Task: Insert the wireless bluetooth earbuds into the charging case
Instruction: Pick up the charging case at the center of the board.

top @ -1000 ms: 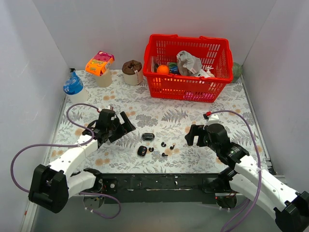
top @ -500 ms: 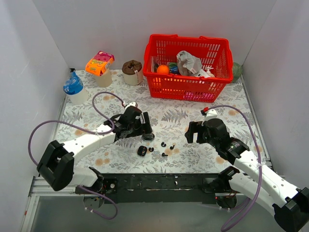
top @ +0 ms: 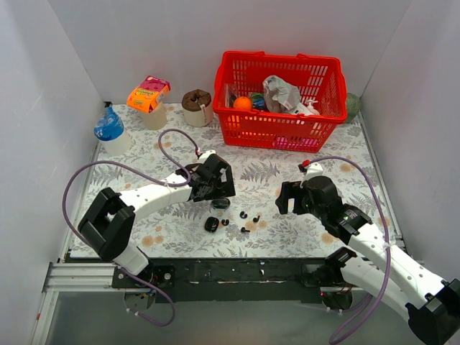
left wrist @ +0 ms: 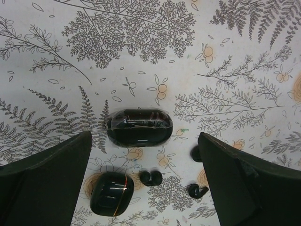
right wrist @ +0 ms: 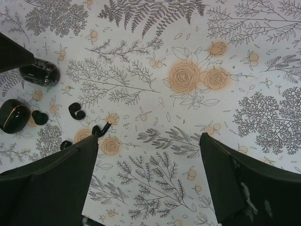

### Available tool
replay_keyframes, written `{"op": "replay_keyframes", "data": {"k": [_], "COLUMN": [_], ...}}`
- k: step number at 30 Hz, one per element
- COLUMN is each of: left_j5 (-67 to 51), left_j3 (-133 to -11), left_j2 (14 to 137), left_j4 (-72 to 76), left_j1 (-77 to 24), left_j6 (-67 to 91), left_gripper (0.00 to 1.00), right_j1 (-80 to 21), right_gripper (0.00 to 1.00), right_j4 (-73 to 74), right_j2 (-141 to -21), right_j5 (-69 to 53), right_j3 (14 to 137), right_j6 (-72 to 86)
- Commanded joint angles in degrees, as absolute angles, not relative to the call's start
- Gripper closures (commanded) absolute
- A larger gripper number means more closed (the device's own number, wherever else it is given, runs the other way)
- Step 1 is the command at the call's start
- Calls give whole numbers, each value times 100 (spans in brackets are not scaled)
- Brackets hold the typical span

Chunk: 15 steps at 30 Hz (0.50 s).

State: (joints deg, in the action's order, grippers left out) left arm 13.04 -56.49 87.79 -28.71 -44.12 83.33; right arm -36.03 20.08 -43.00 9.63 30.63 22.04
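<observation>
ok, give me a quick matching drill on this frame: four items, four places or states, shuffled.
Items:
1. oval black case
2. orange ball
3. right pincer
4. blue-topped container

Places or states:
a. inside the red basket
b. far left of the tablecloth
c. open, above bare tablecloth, earbuds off to its left
d. lying below the open left pincer

Pairs: 1-d, 2-a, 3-c, 4-b.
</observation>
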Motion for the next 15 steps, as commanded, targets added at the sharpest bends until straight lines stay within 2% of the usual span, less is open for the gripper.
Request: {"op": "replay_keyframes", "data": {"k": [1, 15], "left_j5": [1547, 1775], "left_j3": [-5924, -6038], "left_j2": [9035, 9527], "left_j4": [-3129, -3252], "left_j1": [-4526, -4763], "left_j6": [8262, 8385], "left_gripper": [2, 4], "right_j1": [-3604, -3612], "right_gripper": [4, 4], "right_j4": [1951, 1907], "right_j2": [-4280, -4210], "right_j5": [853, 765], "right_j3": [3287, 3129], "right_j6": [2145, 2250]}}
